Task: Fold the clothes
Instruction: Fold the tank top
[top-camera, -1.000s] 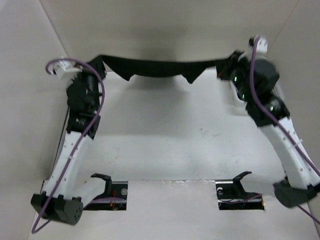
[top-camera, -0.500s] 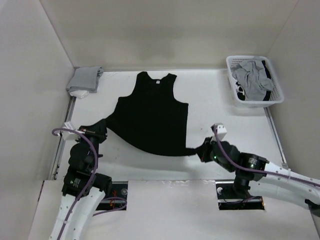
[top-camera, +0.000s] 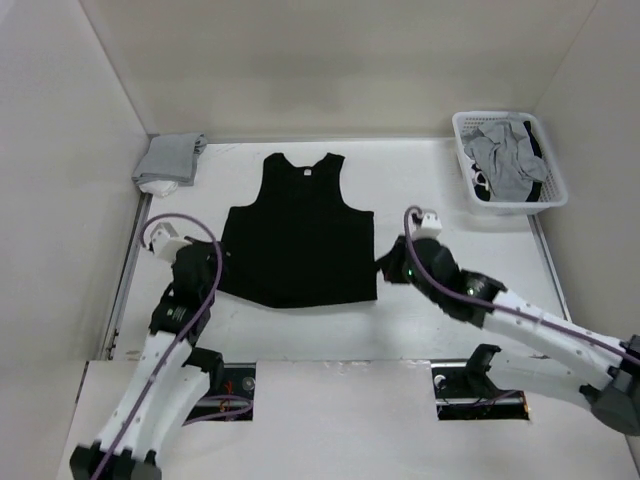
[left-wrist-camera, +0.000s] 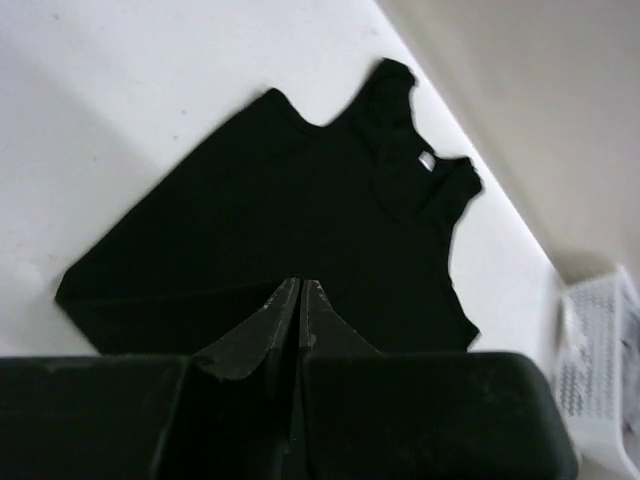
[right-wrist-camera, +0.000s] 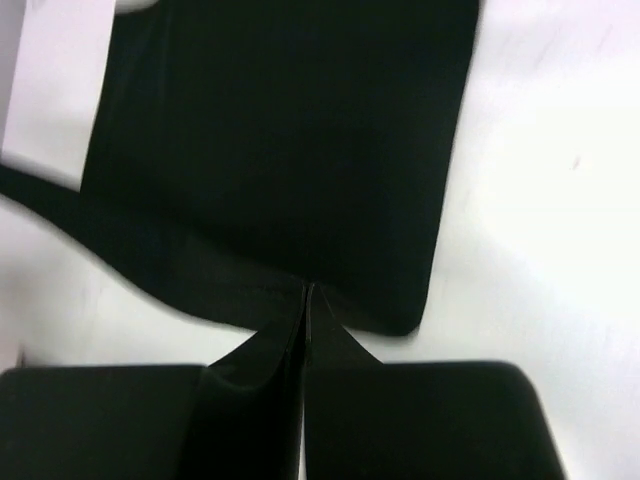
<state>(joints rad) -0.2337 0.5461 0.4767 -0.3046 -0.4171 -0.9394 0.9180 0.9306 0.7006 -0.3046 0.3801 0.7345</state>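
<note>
**Top external.** Tank top (top-camera: 300, 235), black, lies in the middle of the table (top-camera: 420, 190) with its hem end held up off it. Its long axis runs near-to-far: neck and straps point at the far wall, and the hem faces the arm bases. A white neck label (top-camera: 305, 171) shows at the scoop. Left fingers (top-camera: 208, 268) sit at the left hem corner and right fingers (top-camera: 385, 266) at the right hem corner. It is black on black there, so the contact is hard to read from this view. The table is white and matte, boxed by plain cream walls (top-camera: 330, 70). A grey-and-white cloth stack (top-camera: 170, 160) sits in the far-left corner. A white basket (top-camera: 515, 207) with grey garments (top-camera: 505, 150) sits far right. Both are well apart from the tank top.

**Left wrist.** Left fingers (left-wrist-camera: 250, 335) are closed to a slight gap. A ridge of hem fabric rises to their tips, so they pinch the hem. The garment stretches away up and to the right, straps farthest, with the label between them. The near hem is hidden behind the finger housing. The basket is blurred and cut off at the right edge.

**Right wrist.** Right fingers (right-wrist-camera: 255, 365) are likewise closed, their tips meeting on a band of black fabric beside the hem corner. The picture is soft. The garment fills the upper frame and is cut off at the top, with the neck out of view. White table shows to the right and lower left. A pale shape at top left is too blurred to identify.
</note>
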